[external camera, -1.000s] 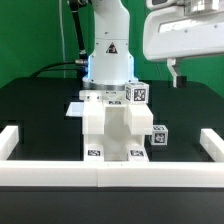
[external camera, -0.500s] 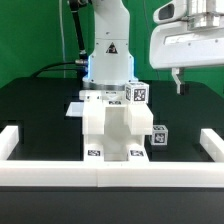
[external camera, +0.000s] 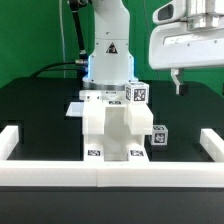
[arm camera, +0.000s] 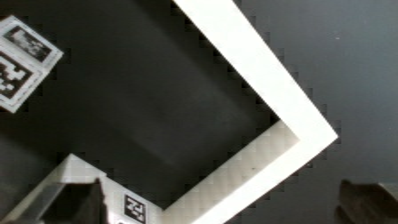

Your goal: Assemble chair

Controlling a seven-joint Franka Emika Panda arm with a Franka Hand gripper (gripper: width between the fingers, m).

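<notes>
exterior: low, front-on, facing chair (external camera: 115, 125) and arm base | wrist: close, looking down | shared: white rail (external camera: 100, 177) (arm camera: 249, 70)

I am looking into a robotics lab cell, not a home or shop. The black table (external camera: 40, 105) is fenced by a raised white rail (external camera: 110, 175), and a green backdrop (external camera: 30, 35) closes off the space behind it. The arm's white base (external camera: 108, 55) is fixed at the table's far edge with cables running to it. Printed black-and-white fiducial tags (external camera: 139, 94) sit on the white chair pieces (external camera: 115, 125).
</notes>
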